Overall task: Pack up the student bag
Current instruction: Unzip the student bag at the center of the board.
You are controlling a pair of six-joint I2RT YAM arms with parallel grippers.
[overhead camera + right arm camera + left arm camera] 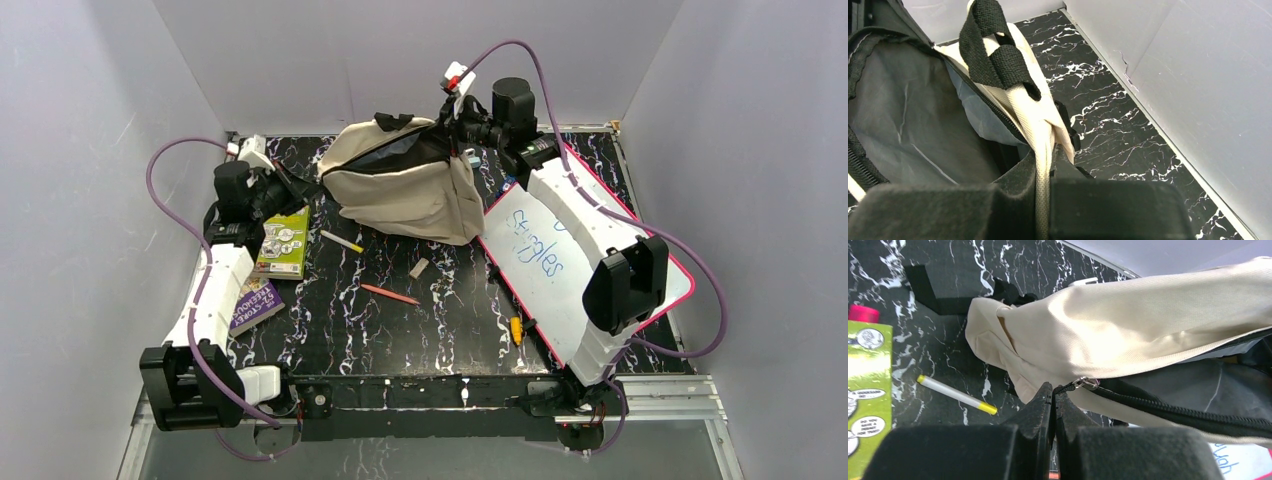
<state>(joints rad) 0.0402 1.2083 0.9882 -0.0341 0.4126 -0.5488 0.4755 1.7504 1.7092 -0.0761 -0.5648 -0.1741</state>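
Note:
The beige student bag [405, 190] stands at the back middle of the table, its black zipper partly open and the mouth gaping upward. My left gripper [308, 186] is at the bag's left end. In the left wrist view the gripper [1054, 391] is shut on the black cord of the zipper pull [1087, 383]. My right gripper [463, 135] is at the bag's upper right corner. In the right wrist view the gripper [1047, 159] is shut on a fold of the cream fabric edge, below a black strap loop [993, 50]. The grey lining [908, 115] shows inside.
A green book [283, 242] and a purple book [255, 305] lie at the left. A white marker with a yellow cap [342, 241], an eraser [419, 268] and a red pencil [390, 294] lie in front of the bag. The pink-framed whiteboard [520, 235] lies at the right under my right arm.

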